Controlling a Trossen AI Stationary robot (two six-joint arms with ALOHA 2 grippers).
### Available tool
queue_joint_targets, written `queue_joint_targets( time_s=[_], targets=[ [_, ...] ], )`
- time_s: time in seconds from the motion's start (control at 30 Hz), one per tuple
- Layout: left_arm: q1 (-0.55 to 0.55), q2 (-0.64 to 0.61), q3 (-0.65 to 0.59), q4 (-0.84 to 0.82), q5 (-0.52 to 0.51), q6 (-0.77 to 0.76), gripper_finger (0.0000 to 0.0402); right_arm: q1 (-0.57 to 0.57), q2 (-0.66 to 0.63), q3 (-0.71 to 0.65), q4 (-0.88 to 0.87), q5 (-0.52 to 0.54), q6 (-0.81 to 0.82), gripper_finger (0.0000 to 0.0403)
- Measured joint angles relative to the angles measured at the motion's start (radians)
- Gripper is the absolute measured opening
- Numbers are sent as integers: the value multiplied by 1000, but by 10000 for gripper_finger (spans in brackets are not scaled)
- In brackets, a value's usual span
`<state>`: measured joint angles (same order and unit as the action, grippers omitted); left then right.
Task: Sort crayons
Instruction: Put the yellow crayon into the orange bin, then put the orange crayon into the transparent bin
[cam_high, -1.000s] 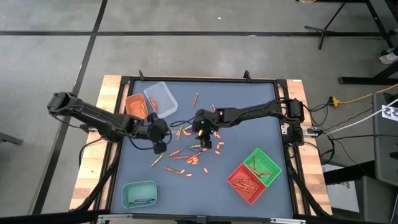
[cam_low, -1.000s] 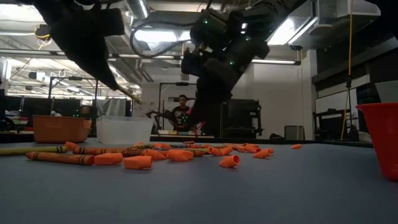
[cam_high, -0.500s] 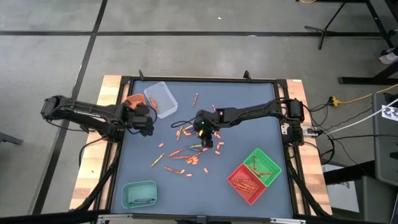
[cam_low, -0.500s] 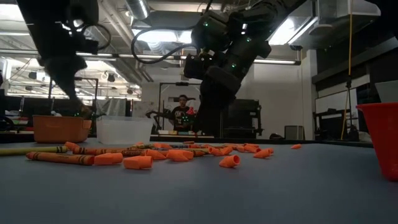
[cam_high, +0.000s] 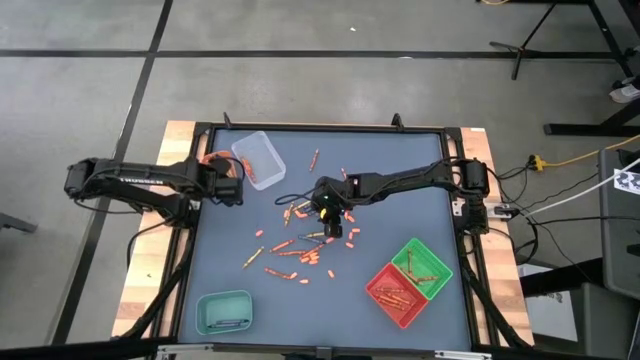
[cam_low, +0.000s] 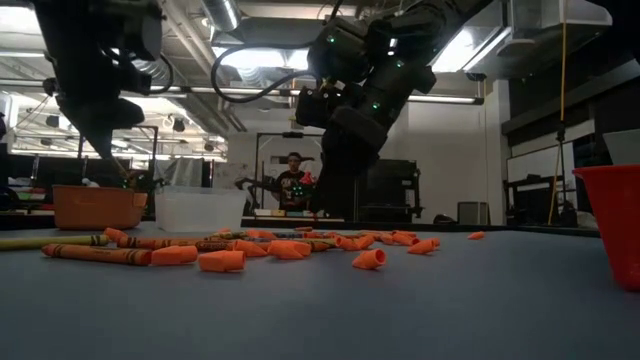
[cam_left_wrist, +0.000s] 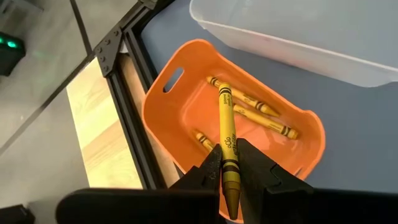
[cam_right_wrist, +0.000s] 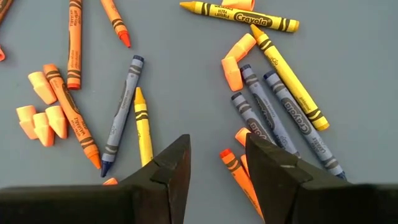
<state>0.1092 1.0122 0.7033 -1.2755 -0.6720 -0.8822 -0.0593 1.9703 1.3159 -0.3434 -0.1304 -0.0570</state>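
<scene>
Pinching a yellow crayon (cam_left_wrist: 226, 140), left fingers (cam_left_wrist: 206, 175) hover over orange tray (cam_left_wrist: 163, 118); right fingers (cam_right_wrist: 175, 165) partly open.

Trays on the bench: five, namely one clear tray (cam_high: 259, 158), one orange tray (cam_left_wrist: 186, 99), one teal tray (cam_high: 224, 312), one green tray (cam_high: 421, 266), one red tray (cam_high: 398, 294). Crayons in the orange tray: three yellow. Crayons held over it: one yellow crayon (cam_left_wrist: 227, 149). Loose crayons (cam_high: 297, 250) at centre: about fifteen. Arms: two.
</scene>
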Motion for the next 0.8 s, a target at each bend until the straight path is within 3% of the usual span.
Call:
queue_joint_targets(
  time_s=[0.47, 0.8],
  targets=[
    [26, 0, 0, 0, 0, 0, 19, 0, 0, 0, 0, 0, 0, 152],
    [26, 0, 0, 5, -4, -1, 101, 0, 0, 0, 0, 0, 0, 152]
  ],
)
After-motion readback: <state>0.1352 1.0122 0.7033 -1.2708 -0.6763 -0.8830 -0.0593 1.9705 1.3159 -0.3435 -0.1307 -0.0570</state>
